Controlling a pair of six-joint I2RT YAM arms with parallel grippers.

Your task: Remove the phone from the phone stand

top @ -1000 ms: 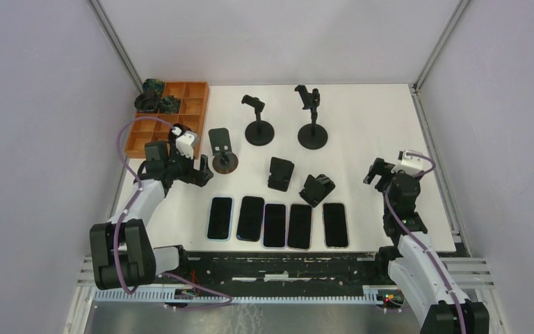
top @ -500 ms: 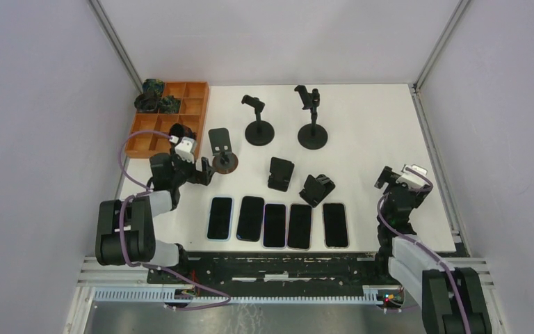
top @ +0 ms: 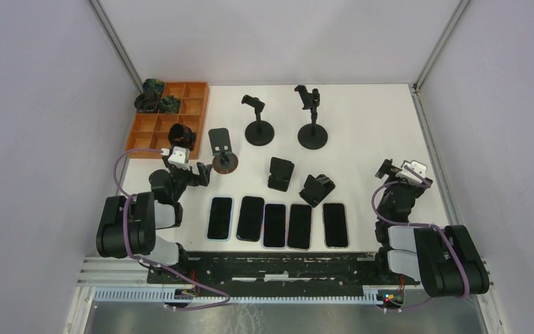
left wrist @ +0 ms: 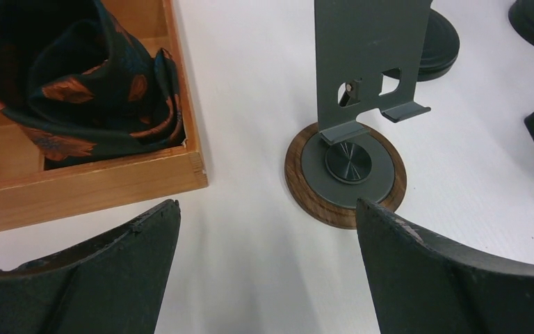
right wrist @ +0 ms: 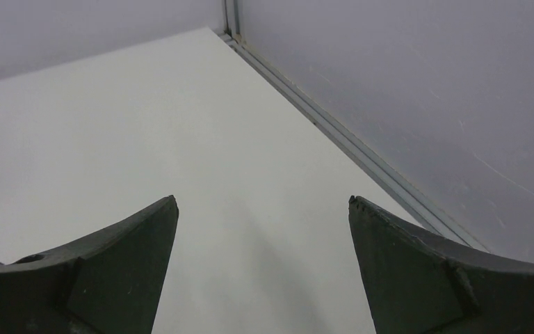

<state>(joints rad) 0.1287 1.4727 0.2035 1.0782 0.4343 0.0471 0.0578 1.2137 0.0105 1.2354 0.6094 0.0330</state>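
Five phones [top: 277,224] lie flat in a row at lower centre of the worktop [top: 361,125], off every stand; the task looks finished, likely why both arms sit folded low; left claw [left wrist: 265,209] gapes before the wood-based phone stand [left wrist: 345,170], which carries nothing; right claw [right wrist: 263,202] gapes over bare worktop; the wooden tray [left wrist: 90,191], upper left, holds bundled patterned cloth [left wrist: 76,76].

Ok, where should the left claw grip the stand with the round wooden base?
Probably the upright grey plate, pinched across its side edges above the ledge, from the front, where the open left claw faces it. The plate is narrow; the wooden base is wide and flat.
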